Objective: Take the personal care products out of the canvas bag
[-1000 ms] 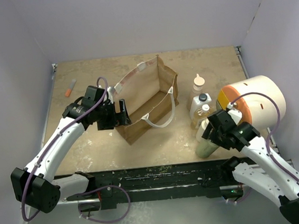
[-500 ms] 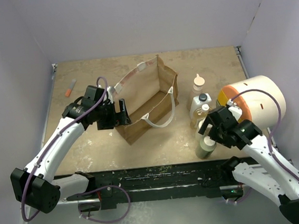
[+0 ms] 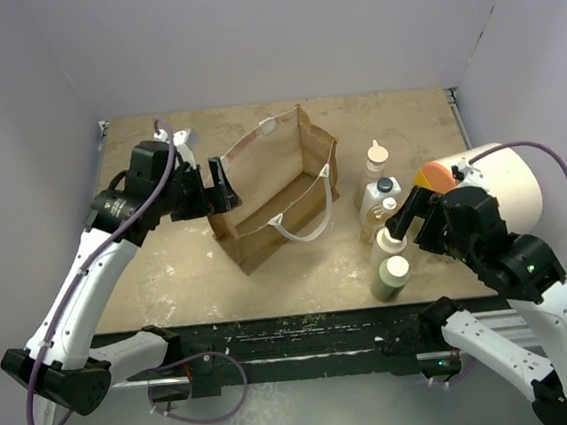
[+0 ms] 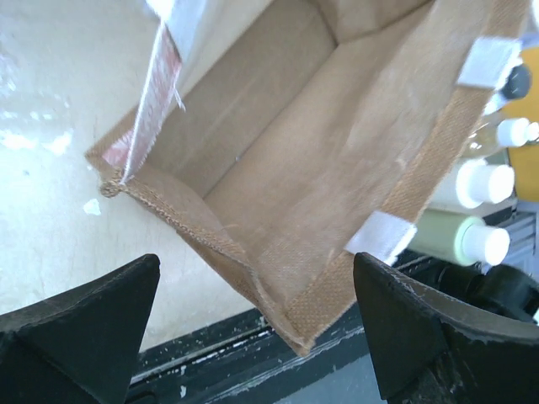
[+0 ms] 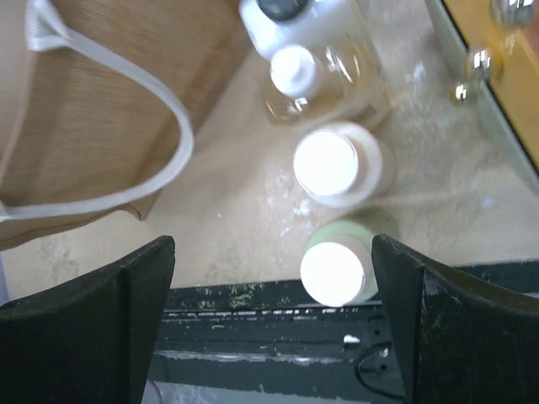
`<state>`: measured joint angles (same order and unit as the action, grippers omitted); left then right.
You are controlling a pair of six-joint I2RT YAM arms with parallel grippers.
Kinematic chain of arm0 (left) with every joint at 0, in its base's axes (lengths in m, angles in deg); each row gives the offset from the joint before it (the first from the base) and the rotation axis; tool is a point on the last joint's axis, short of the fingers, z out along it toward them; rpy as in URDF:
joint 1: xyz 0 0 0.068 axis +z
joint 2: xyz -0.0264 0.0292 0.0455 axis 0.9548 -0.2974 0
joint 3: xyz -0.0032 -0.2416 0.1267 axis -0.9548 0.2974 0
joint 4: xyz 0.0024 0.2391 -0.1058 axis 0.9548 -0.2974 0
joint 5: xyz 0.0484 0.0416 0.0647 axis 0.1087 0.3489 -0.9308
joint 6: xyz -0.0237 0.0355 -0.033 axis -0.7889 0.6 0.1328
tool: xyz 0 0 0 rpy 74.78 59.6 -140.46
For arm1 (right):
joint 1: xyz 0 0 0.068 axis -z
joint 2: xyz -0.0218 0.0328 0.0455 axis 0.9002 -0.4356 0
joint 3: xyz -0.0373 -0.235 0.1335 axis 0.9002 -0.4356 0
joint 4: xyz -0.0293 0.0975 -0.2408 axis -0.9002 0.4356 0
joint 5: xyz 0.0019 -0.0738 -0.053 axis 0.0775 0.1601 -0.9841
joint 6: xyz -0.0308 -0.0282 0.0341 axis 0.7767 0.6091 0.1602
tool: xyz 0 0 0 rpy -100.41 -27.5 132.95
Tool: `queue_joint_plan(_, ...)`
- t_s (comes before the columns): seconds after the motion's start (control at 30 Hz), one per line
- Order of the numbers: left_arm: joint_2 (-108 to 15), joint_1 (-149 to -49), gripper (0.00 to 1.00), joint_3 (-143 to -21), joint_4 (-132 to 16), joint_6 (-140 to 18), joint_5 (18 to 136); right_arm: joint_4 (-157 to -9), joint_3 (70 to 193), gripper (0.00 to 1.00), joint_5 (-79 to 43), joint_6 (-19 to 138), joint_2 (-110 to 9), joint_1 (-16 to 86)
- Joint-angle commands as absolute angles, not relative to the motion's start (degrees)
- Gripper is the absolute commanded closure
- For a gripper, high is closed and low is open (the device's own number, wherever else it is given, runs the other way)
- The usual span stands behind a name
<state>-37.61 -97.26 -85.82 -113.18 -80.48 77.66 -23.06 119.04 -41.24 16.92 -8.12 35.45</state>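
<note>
The canvas bag point(image 3: 278, 178) stands open in the middle of the table; the left wrist view shows its inside point(image 4: 320, 160) with nothing in it. Several personal care bottles stand in a row to its right: beige with pointed cap point(image 3: 376, 155), squarish with dark cap point(image 3: 375, 202), pale with white cap point(image 3: 390, 243), olive-green with cream cap point(image 3: 389, 279). My left gripper point(image 3: 218, 185) is open and raised over the bag's left end point(image 4: 257, 268). My right gripper point(image 3: 411, 216) is open and empty above the pale bottle point(image 5: 338, 165) and olive-green bottle point(image 5: 337, 269), gripper midpoint point(image 5: 274, 246).
A big white cylinder with an orange face point(image 3: 497, 185) lies at the right edge, close to my right arm. The bag's white rope handle point(image 3: 304, 233) droops toward the front. The table's dark front rail point(image 3: 295, 327) runs just below the olive-green bottle.
My right gripper let go of the olive-green bottle, which now stands at the front right, and rose. My left gripper lifted up and back from the bag's left end.
</note>
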Motion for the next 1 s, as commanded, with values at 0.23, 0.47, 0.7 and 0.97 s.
queue_joint_plan(0.23, -38.2, -97.4, 0.01, -112.7, -117.7, -73.6, 65.3, -31.7, 145.9, 0.0, -52.6, 40.5, -19.0, 35.7)
queue_joint_plan(0.47, -36.9, -97.4, 0.01, -123.0, -116.6, -69.2, 58.8, -38.0, 158.6, 0.0, -52.8, 47.5, -23.7, 35.7)
queue_joint_plan(0.7, -34.0, -97.4, 0.01, -125.1, -114.5, -66.1, 54.2, -40.4, 167.0, 0.0, -49.9, 47.2, -25.7, 35.6)
queue_joint_plan(0.97, -34.0, -97.4, 0.01, -125.7, -114.8, -65.5, 52.2, -42.2, 166.6, 0.0, -51.6, 47.2, -24.9, 35.6)
